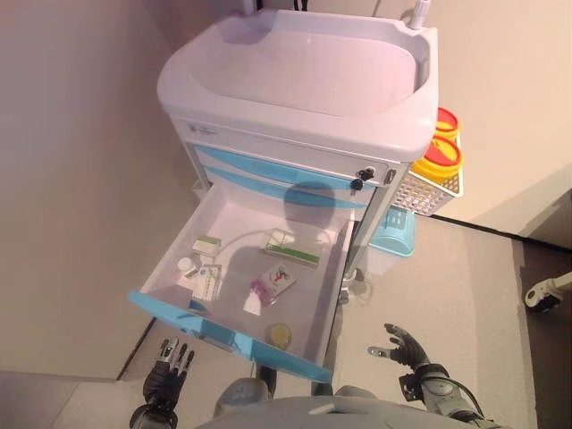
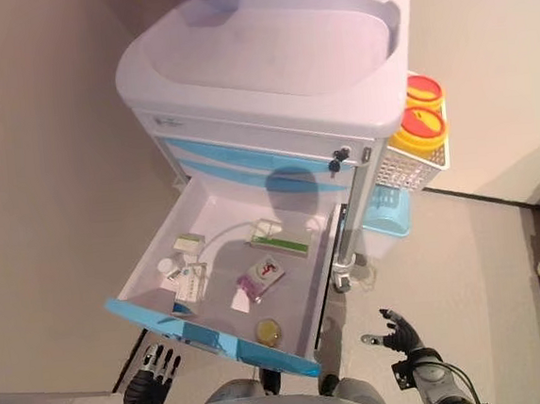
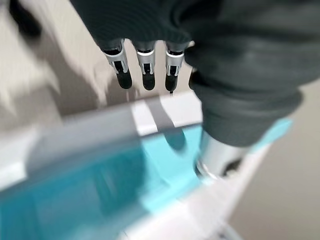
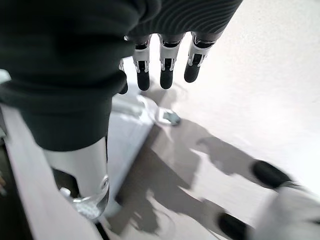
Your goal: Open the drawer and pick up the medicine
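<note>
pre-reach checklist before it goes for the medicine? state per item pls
1. Drawer open: ok, pulled well out of the cart.
2. Medicine visible: ok, several boxes inside, e.g. green-and-white box.
3. Left hand free: ok, open, below the drawer front, holding nothing.
4. Right hand free: ok, open, over the floor right of the drawer.
5. Which item is the target: cannot tell.
6. Space above drawer contents clear: ok.

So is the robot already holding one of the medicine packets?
No: the left hand and right hand hang open below the drawer, and the medicine boxes lie inside it.
</note>
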`<state>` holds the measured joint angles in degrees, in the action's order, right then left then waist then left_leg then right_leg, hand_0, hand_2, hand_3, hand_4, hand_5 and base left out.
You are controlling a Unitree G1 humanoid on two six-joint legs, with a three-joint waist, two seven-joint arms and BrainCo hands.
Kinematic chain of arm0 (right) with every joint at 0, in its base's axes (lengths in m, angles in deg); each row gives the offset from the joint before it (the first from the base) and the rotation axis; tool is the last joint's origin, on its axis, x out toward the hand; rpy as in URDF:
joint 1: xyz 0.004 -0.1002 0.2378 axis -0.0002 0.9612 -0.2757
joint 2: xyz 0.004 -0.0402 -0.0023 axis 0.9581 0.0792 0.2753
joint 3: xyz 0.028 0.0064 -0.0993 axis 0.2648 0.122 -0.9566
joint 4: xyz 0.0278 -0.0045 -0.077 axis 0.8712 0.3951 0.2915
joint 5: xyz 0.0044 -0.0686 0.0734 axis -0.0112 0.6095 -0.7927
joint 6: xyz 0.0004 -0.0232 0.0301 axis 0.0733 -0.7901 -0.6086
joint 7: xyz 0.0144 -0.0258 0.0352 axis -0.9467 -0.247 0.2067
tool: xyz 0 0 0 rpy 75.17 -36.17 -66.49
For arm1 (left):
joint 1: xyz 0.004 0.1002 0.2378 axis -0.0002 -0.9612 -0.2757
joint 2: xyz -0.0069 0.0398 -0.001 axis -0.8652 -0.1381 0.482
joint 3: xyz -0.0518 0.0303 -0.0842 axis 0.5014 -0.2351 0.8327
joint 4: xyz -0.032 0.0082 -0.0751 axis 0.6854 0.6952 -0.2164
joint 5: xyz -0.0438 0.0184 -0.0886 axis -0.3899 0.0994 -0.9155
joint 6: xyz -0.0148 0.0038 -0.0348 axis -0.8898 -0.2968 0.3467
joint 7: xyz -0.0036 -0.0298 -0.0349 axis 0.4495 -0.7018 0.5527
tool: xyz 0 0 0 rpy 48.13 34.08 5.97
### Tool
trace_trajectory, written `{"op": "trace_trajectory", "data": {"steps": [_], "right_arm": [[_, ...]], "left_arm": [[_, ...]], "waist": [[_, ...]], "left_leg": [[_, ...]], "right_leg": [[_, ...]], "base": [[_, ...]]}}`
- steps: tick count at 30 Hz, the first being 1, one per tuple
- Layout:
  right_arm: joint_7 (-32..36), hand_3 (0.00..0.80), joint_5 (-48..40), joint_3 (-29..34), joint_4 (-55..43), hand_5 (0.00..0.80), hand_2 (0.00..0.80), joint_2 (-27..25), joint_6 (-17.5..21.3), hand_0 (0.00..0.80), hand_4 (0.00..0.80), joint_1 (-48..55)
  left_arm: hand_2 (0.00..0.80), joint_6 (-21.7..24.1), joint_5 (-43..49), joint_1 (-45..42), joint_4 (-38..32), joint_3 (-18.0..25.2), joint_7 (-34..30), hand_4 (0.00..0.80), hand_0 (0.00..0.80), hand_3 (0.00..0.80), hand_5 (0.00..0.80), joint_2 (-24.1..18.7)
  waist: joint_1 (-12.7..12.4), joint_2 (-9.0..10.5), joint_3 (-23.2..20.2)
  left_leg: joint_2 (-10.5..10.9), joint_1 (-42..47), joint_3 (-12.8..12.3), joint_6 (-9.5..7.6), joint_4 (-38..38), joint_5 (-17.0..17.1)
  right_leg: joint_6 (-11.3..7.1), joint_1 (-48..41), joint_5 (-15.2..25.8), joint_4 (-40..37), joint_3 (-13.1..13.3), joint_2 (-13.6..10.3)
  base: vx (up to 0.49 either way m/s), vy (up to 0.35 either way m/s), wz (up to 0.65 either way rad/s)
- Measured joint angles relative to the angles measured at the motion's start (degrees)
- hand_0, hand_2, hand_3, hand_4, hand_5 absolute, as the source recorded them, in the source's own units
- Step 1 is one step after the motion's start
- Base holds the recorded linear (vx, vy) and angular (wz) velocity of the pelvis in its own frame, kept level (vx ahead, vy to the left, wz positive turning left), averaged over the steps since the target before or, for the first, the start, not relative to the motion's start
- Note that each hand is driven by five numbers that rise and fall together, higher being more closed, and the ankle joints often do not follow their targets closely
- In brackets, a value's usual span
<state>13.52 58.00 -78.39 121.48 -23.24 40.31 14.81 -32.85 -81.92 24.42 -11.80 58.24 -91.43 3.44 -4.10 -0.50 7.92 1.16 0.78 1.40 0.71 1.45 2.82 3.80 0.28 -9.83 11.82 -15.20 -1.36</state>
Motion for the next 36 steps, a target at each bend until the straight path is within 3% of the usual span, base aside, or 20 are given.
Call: {"op": "trace_trajectory", "data": {"steps": [3,7,9,13,19,21,27,36], "right_arm": [[-3.86,0.0,-0.91,0.09,-12.23,0.0,0.0,-0.55,0.14,0.0,0.0,0.97],[-9.02,0.0,3.94,-0.46,-31.52,0.0,0.0,-4.36,-0.74,0.0,0.0,1.09],[-10.14,0.0,7.91,-0.4,-38.89,0.0,0.0,-7.16,0.51,0.0,0.0,-0.33],[-10.02,0.0,15.42,-0.89,-44.79,0.0,0.0,-10.44,5.21,0.0,0.0,-3.12],[-8.87,0.0,31.31,-12.72,-51.16,0.0,0.0,-18.41,11.6,0.0,0.0,-11.39],[-7.57,0.0,33.89,-15.97,-52.81,0.0,0.0,-20.43,13.07,0.0,0.0,-15.54],[-2.73,0.0,37.25,-24.45,-51.41,0.0,0.0,-19.93,13.63,0.0,0.0,-23.99],[2.39,0.0,46.79,-35.44,-36.46,0.0,0.0,-16.16,13.26,0.0,0.0,-26.71]], "left_arm": [[0.0,1.7,17.92,-0.44,0.51,-4.86,10.3,0.0,0.0,0.0,0.0,-0.42],[0.0,1.83,36.0,-1.0,-0.05,-13.84,15.22,0.0,0.0,0.0,0.0,-1.82],[0.0,1.72,39.4,-1.28,0.03,-15.08,14.65,0.0,0.0,0.0,0.0,-1.95],[0.0,0.5,39.38,-1.04,1.45,-14.94,13.27,0.0,0.0,0.0,0.0,-1.86],[0.0,-0.87,39.52,-0.93,2.43,-14.88,12.9,0.0,0.0,0.0,0.0,-1.85],[0.0,-1.0,40.5,-0.67,2.44,-14.89,12.49,0.0,0.0,0.0,0.0,-1.87],[0.0,-2.01,41.57,0.82,2.12,-15.01,12.35,0.0,0.0,0.0,0.0,-1.98],[0.0,-3.47,41.65,3.69,1.75,-15.09,11.95,0.0,0.0,0.0,0.0,-2.7]], "waist": [[1.5,-0.48,-0.32],[3.03,-0.96,-0.68],[4.12,-0.91,-0.68],[4.77,-0.7,-0.75],[3.36,-0.27,-0.78],[2.3,-0.07,-0.8],[-1.61,0.8,-0.54],[-6.0,2.04,-0.15]], "left_leg": [[-0.1,0.89,-0.1,0.02,-0.92,0.0],[-0.19,1.14,-1.44,-0.26,-1.98,0.18],[-0.34,1.5,-2.03,-0.59,-2.87,0.46],[-0.31,1.95,-2.84,-1.06,-3.92,0.79],[-0.07,2.1,-2.8,-1.5,-4.93,1.22],[-0.06,2.05,-2.68,-1.47,-5.04,1.31],[0.13,2.62,-0.59,-1.24,-5.51,1.56],[1.11,1.36,4.68,-1.04,-5.77,2.39]], "right_leg": [[-0.1,-0.75,0.75,-1.39,0.63,0.51],[-0.44,-0.74,2.11,-3.23,2.22,1.01],[-0.72,-0.79,2.9,-4.21,3.11,1.16],[-1.34,-1.82,4.52,-6.65,3.75,1.24],[-1.79,-2.74,5.59,-9.1,3.5,1.2],[-1.78,-2.93,5.89,-9.72,3.34,1.27],[-1.74,-4.77,6.09,-11.28,1.3,1.33],[-1.79,-6.7,6.06,-13.77,-4.35,1.03]], "base": [[-0.03,0.049,-0.12],[-0.029,0.058,-0.2],[-0.015,0.039,-0.22],[-0.012,0.0,-0.11],[-0.012,-0.044,0.02],[-0.009,-0.032,0.06],[-0.005,-0.032,0.19],[-0.011,-0.043,0.32]]}}
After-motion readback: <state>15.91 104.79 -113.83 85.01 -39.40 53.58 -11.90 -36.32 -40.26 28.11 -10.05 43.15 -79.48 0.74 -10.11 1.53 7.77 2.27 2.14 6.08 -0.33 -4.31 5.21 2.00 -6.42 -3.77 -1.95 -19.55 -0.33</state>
